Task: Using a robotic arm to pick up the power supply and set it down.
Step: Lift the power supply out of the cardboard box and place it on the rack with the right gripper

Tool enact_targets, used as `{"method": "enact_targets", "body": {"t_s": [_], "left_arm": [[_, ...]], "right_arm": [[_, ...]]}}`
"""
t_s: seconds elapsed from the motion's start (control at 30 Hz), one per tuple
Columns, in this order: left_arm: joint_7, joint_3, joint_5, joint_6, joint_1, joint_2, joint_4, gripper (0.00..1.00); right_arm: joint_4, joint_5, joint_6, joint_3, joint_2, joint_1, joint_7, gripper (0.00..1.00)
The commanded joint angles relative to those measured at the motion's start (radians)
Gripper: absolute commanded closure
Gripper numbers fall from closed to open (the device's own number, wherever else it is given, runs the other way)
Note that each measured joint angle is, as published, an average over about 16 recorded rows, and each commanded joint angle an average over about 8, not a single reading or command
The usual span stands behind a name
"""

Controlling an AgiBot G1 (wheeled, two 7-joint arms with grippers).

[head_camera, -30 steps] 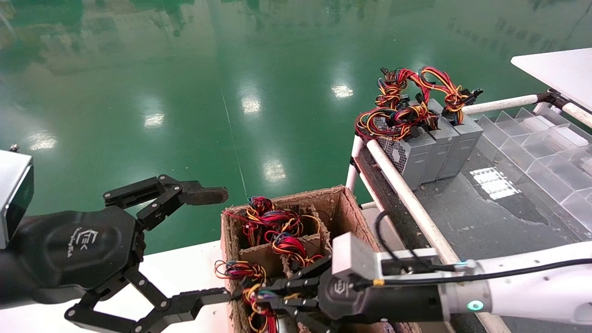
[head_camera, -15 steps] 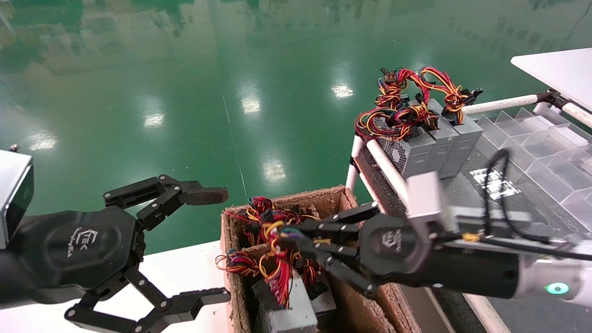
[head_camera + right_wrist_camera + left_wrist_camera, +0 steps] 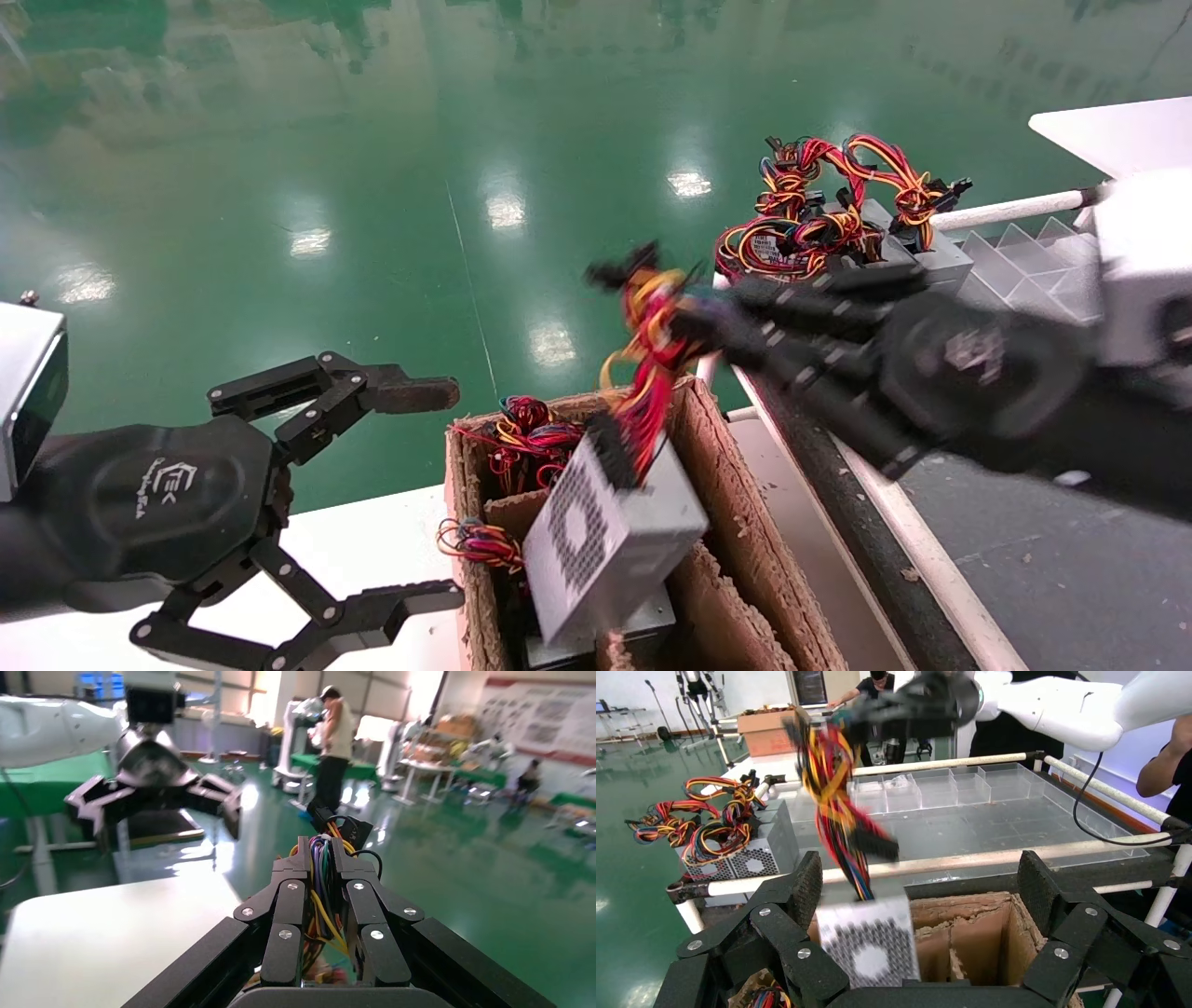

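While its wire bundle [image 3: 652,326] is pinched by the right gripper [image 3: 694,321], a grey power supply [image 3: 605,540] is held tilted above the cardboard box [image 3: 745,522].
A perforated fan grille is shown on the unit's light face, and red, yellow and orange wires with black connectors rise from its top edge. The jaws are clenched on the wires, as seen in the right wrist view. At nine o'clock from the box, the left gripper [image 3: 438,494] is parked with jaws spread wide. At one o'clock, three more power supplies [image 3: 885,280] are stood side by side on the dark table [image 3: 1024,522].
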Motion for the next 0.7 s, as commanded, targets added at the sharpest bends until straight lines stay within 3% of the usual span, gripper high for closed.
{"method": "enact_targets", "body": {"t_s": [0.03, 0.7], "left_arm": [[0.0, 0.0, 0.0, 0.0, 0.0, 0.0, 0.0, 0.0], [0.0, 0.001, 0.0, 0.0, 0.0, 0.0, 0.0, 0.0]], "right_arm": [[0.0, 0.021, 0.003, 0.022, 0.019, 0.001, -0.004, 1.0], [-0.302, 0.002, -0.041, 0.141, 0.233, 0.053, -0.198, 1.0]]}}
